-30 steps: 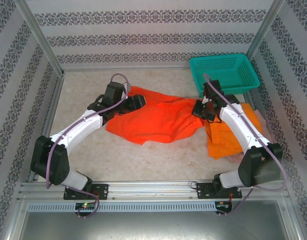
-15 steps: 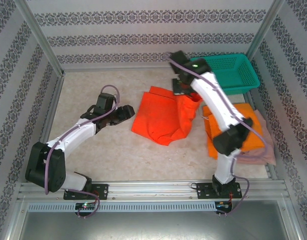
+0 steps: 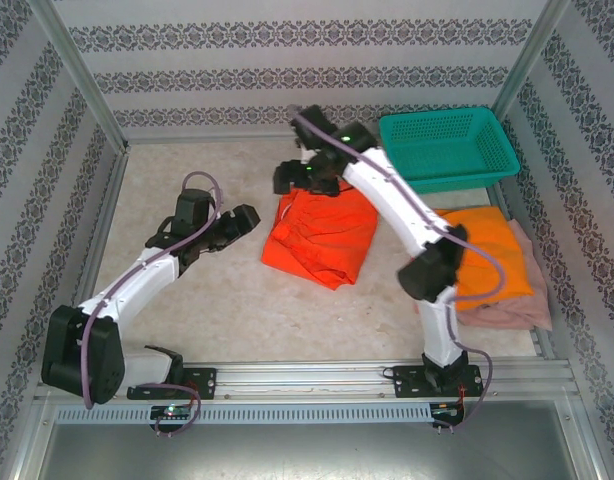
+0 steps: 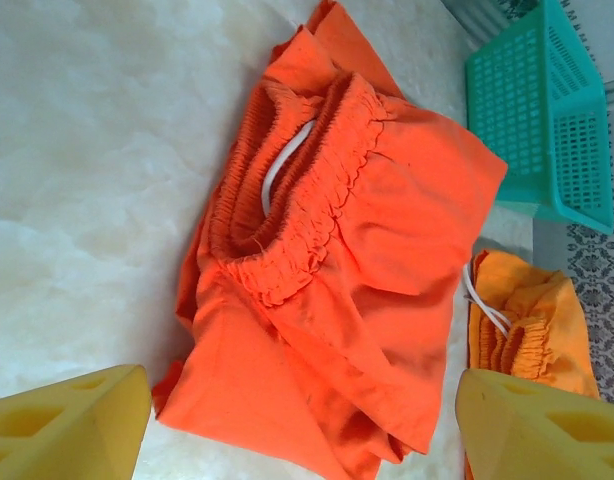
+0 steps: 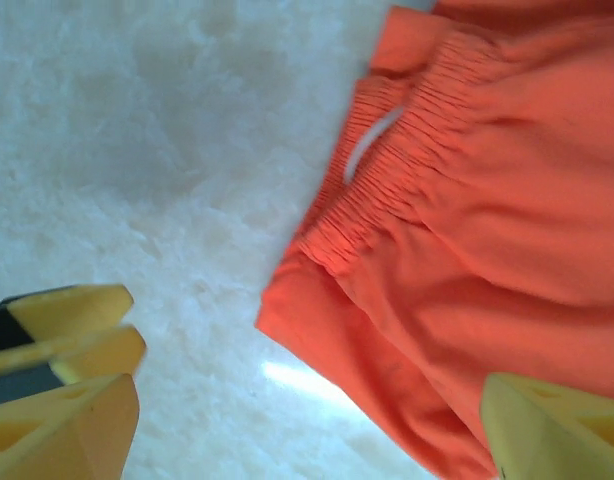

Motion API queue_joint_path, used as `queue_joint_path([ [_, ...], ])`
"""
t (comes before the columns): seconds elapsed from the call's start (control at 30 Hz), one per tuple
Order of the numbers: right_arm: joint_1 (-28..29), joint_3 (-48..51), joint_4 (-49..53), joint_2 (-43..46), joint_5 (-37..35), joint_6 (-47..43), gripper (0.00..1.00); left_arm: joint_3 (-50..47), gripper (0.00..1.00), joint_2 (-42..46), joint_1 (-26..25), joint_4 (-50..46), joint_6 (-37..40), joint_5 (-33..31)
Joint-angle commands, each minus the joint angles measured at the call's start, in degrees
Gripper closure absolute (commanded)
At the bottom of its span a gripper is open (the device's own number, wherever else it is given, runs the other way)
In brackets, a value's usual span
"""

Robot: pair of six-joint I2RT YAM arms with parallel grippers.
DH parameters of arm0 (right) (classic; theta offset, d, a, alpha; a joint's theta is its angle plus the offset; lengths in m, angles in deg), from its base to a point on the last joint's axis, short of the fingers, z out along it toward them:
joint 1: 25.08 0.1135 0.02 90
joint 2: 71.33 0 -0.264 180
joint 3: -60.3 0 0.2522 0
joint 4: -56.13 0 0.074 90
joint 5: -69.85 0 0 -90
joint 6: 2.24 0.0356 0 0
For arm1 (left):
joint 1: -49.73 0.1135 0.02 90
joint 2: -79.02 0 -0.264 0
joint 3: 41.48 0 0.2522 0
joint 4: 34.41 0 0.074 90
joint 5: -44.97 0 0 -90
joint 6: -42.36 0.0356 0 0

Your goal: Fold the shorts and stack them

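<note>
Quick take: the bright orange shorts (image 3: 317, 238) are lying in a loose, half-folded heap about dead centre of the table (image 3: 187, 310). The left gripper (image 3: 239, 220) is just off their 9 o'clock side and the right gripper (image 3: 290, 178) hovers at their 11 o'clock corner. Both claws are spread wide with nothing in them; in each wrist view the yellow pads sit at opposite edges with just cloth and tabletop between. The stack (image 3: 492, 265) is over at 3 o'clock, a lighter orange pair on top of a pink pair (image 3: 512, 312), and the teal basket (image 3: 447, 150) is at 1 o'clock. My guess on handling: thin, light, floppy fabric that'll sag and bunch, so pinching mid-panel would probably just drag up a wrinkle. I'd go for the gathered waistband (image 4: 307, 190), which looks thicker, or a hem corner, and mind the white drawstring (image 4: 282, 165). Hard to tell: how many layers are tucked underneath, and how many pairs the stack holds, since the right arm (image 3: 407, 215) crosses its inner edge. The right wrist view is also pretty blurry.
</note>
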Motion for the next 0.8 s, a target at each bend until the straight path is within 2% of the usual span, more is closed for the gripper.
queue_joint_path([
  [0.0,-3.46,16.09,-16.79,7.97,4.19,4.8,0.07,3.65,0.2,-3.86,-0.57,2.92,-0.73,3.04],
  [0.2,-7.95,40.27,-29.45,15.86,8.54,8.73,0.05,13.42,0.25,-14.98,-5.97,-0.22,3.22,2.79],
  [0.27,-8.99,47.22,-33.81,18.44,9.81,10.63,0.05,17.43,0.25,-19.25,-7.02,-4.09,5.81,1.08],
  [0.37,-9.23,52.99,-36.92,20.27,11.17,11.67,0.04,21.95,0.29,-25.36,-7.07,-8.3,7.34,-0.19],
  [0.5,-8.84,57.89,-43.19,18.72,16.58,14.7,0.05,24.73,0.33,-31.11,-7.42,-7.35,6.83,-0.23],
  [0.7,-9.18,66.03,-51.47,15.03,20.96,18.49,0.05,22.4,0.53,-36.21,-8.25,-6.01,5.97,-0.6],
  [0.77,-9.26,67.49,-52.93,14.53,22.16,18.63,0.05,19.81,0.65,-36.34,-8.41,-5.91,6.11,-2.14],
])
